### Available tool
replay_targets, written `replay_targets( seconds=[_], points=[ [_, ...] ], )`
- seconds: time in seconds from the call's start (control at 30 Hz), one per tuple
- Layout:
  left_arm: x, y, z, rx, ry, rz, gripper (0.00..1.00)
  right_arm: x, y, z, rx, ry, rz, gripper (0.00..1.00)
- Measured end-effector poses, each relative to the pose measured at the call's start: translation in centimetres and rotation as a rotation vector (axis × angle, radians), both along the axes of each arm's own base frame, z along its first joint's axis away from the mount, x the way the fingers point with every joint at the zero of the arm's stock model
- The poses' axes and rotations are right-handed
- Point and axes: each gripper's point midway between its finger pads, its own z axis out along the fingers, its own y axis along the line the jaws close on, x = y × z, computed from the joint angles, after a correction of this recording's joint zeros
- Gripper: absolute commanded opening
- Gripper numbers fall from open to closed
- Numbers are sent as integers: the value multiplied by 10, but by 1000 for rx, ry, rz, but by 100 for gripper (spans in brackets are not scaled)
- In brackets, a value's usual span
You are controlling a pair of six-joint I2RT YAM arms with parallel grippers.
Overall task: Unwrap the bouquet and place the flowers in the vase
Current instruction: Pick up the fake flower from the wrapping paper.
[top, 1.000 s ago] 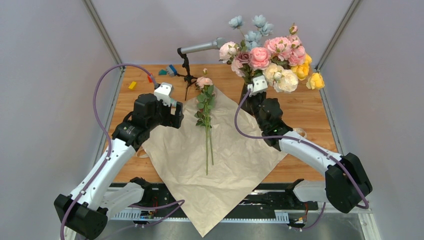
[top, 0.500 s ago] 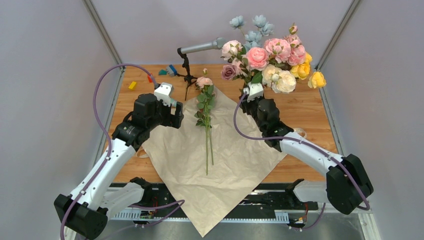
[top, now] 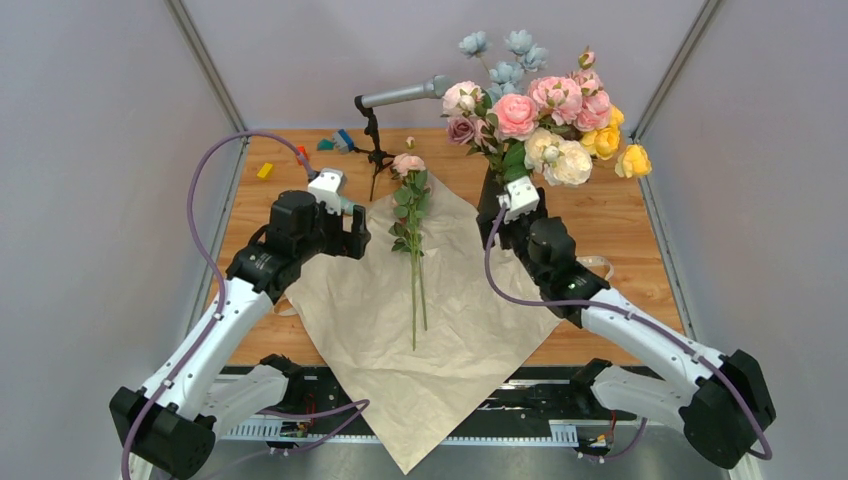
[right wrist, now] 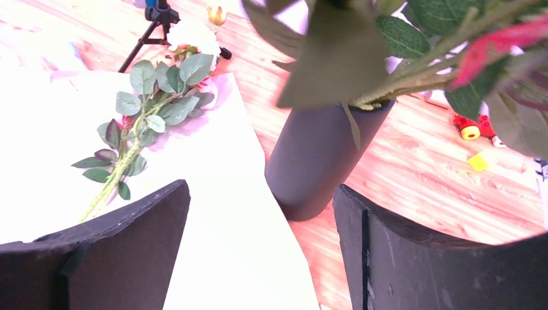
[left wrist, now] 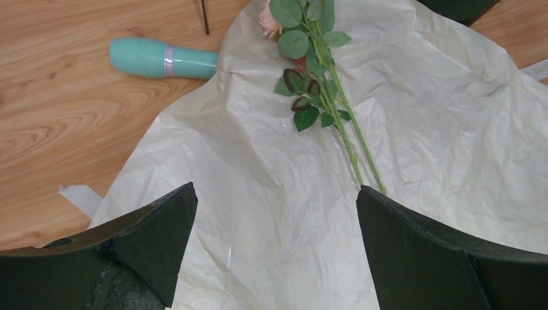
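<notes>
**Right jaws:** spread apart with nothing between them, high over the desk (top: pixel 622 232). They sit just short of the black vase (right wrist: pixel 316 155), whose lower body shows in the gap ahead. Pink, cream and mauve flowers (top: pixel 520 115) stand in that vase, with blue blooms (top: pixel 505 58) and yellow blooms (top: pixel 632 160) among them.

**Left jaws:** also wide apart and empty, poised above the left part of the unfolded beige wrapping paper (top: pixel 430 330). Two leafy stems (left wrist: pixel 323 97) lie flat on the paper ahead of these jaws, touching neither finger, with a pink head toward the desk's far edge.

**Surroundings:** a teal cylinder (left wrist: pixel 161 58) lies on the wood beside the paper. A microphone on a stand (top: pixel 400 95) rises behind.
</notes>
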Motion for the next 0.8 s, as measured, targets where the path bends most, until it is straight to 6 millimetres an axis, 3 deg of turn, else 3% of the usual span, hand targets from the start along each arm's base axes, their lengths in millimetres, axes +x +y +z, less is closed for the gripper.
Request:
replay_targets(
  seconds=[0.1,0.2,0.33,0.43,0.6,0.8],
  points=[
    [-3,-6,-10,-59,40,15,99,-14,-6,4,38,9,10,87],
    [-11,-13,-33,-126,110,34,99,-26,-11,5,74,28,14,87],
    [-29,-29,-69,-199,227,57,97,-41,-19,-4,125,85,-2,87],
    [-39,-50,-82,-237,278,43,93,-52,-25,-14,163,130,-18,86],
    [-40,-91,-99,-281,338,15,82,-67,-32,-29,244,194,-43,85],
    [-27,-122,-126,-274,414,31,66,-82,-33,-51,304,269,-42,82]
  ],
)
